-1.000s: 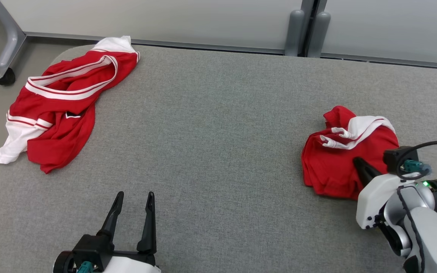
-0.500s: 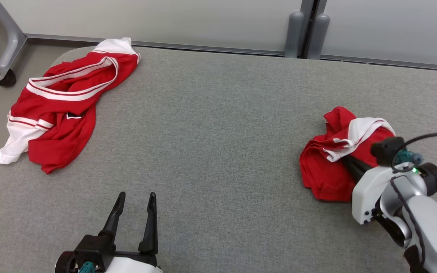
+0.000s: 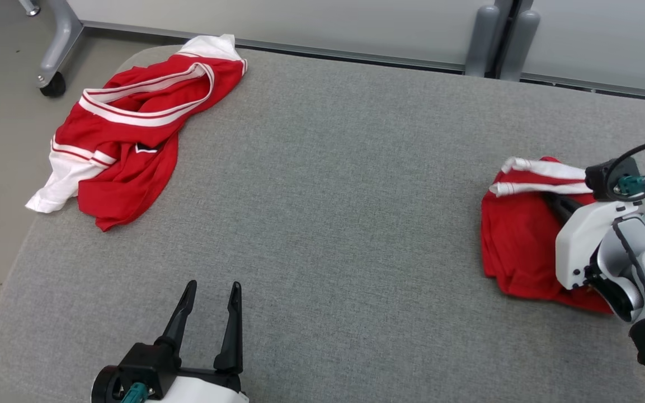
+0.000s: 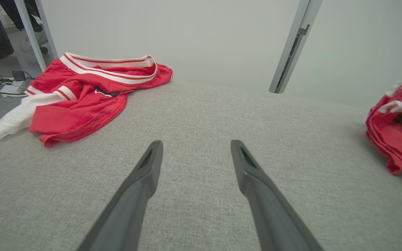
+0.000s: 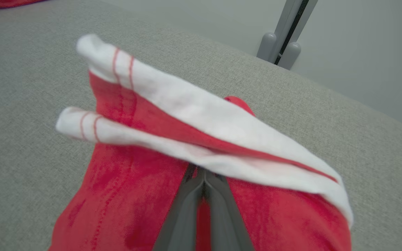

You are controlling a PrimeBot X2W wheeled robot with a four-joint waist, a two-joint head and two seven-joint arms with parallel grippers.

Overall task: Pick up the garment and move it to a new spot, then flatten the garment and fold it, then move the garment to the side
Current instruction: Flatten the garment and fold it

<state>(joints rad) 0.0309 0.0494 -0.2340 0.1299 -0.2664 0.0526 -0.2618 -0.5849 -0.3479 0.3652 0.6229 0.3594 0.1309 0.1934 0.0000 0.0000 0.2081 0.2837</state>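
Since a second ago: camera pan across the table (image 3: 328, 196), no real motion at left. Far left, spare jersey (image 3: 132, 162), crumpled at the corner, untouched. Low left, left gripper (image 3: 213, 286), fingers spread, holding nothing. Right, garment (image 3: 515, 246) near the table's right side, white trim (image 3: 546, 168) now pulled up and stretched out, pinched between the pressed-together fingers of the right gripper (image 5: 204, 176). Reads as folding under way; garment staying where it is.

The table (image 3: 344, 196) seems open between left garment (image 3: 132, 140) and right garment (image 3: 518, 246).
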